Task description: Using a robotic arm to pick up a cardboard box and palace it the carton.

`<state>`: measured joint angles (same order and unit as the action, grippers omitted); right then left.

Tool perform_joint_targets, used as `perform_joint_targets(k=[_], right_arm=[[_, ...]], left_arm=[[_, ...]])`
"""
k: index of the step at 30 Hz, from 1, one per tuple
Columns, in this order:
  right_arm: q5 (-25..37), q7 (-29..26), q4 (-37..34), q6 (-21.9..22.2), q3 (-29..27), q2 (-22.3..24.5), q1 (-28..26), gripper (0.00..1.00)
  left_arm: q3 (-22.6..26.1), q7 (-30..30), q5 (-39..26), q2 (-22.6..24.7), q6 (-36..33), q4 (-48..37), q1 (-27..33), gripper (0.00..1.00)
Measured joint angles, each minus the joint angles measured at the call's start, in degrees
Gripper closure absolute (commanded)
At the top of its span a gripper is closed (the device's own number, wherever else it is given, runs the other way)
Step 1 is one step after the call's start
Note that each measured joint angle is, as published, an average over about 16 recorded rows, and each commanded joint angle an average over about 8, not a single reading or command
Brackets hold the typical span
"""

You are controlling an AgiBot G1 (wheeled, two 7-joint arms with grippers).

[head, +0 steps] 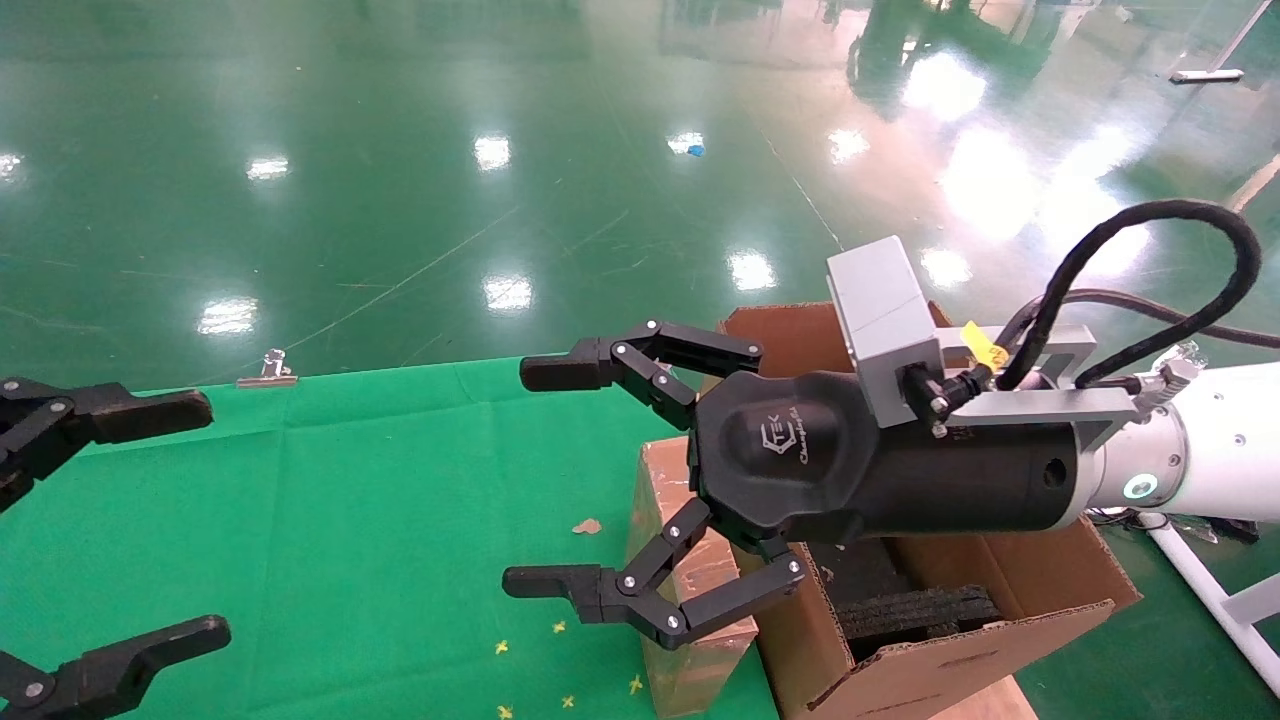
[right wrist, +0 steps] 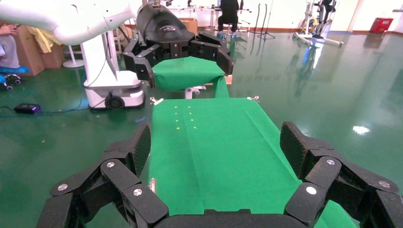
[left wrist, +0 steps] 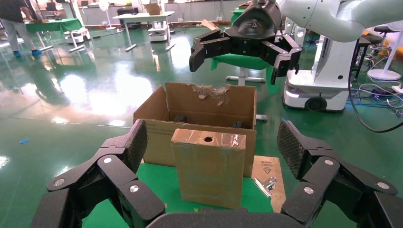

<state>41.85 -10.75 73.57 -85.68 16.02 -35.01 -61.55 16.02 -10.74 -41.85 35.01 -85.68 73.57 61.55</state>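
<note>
Now the right gripper (head: 515, 478) of the robotic arm (head: 1215, 440) is hovering at frame centre with fingers spread wide, gripping nothing. Just behind it, lower centre, the cardboard box (head: 690, 590) is standing upright on the green table (head: 350, 520), seemingly touching the carton (head: 960, 640) at lower right. At far left, the left gripper (head: 200, 520) is hanging open too

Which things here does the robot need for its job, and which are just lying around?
For the job:
- small box, standing on the green table beside the carton
- carton, with black foam inside
- right gripper, open, above the small box

Just lying around:
- binder clip at the table's far edge
- left gripper, open, off to the side
- yellow bits on the cloth
</note>
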Motion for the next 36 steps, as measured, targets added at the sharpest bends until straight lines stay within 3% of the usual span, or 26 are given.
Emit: perform_joint_targets(k=[24, 30, 36], right_arm=[[2.12, -1.36, 0.82, 0.30, 1.21, -0.06, -0.77, 0.00], [9.07, -5.08, 2.05, 0.17, 5.14, -1.36, -4.19, 0.00], [22.13, -11.55, 3.11, -1.06, 12.73, -5.48, -11.36, 0.00]], left_arm=[[0.02, 0.01, 0.01, 0.00, -0.01, -0.02, 0.01, 0.00], [0.04, 0.03, 0.02, 0.00, -0.01, -0.04, 0.03, 0.00], [0.07, 0.05, 0.04, -0.01, -0.01, -0.06, 0.04, 0.00]])
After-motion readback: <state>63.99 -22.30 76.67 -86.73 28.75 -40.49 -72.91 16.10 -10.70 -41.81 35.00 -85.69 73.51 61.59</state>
